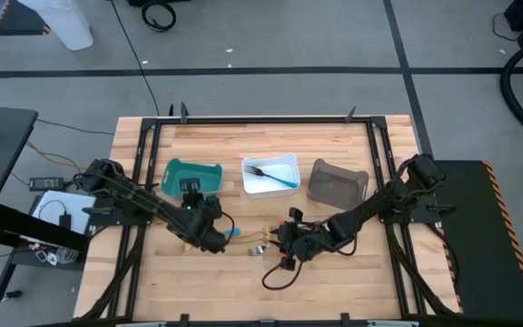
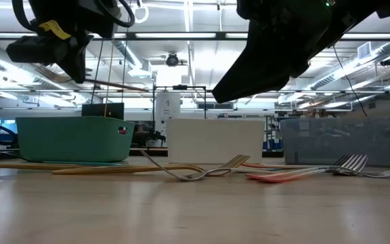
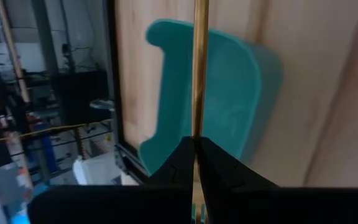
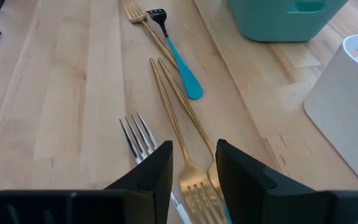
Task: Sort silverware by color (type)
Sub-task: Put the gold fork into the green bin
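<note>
My left gripper (image 1: 209, 225) is shut on a slim gold piece of silverware (image 3: 199, 74), held in the air beside the teal bin (image 1: 192, 177). In the left wrist view the piece reaches out over that bin. My right gripper (image 4: 194, 149) hovers open above two gold forks (image 4: 179, 118) lying flat on the table, one finger to either side of them. Also flat on the wood are a blue-handled fork (image 4: 179, 59), a silver fork (image 4: 138, 134) and another gold fork (image 4: 135, 12). Another blue-handled fork (image 1: 275, 175) lies in the white bin (image 1: 248, 177). My left gripper pinches the gold piece between its two fingertips (image 3: 194, 146). The piece's long shaft (image 2: 114, 85) sticks forward out of the fingers, roughly in line with them. It is lifted clear of the table, nearly level. Which end is held stays hidden behind the fingers.
A grey-brown bin (image 1: 338, 182) stands to the right of the white bin. The loose silverware (image 1: 260, 243) lies between the two grippers, among it an orange-handled piece (image 2: 276, 176). Bare wood stretches along the near edge.
</note>
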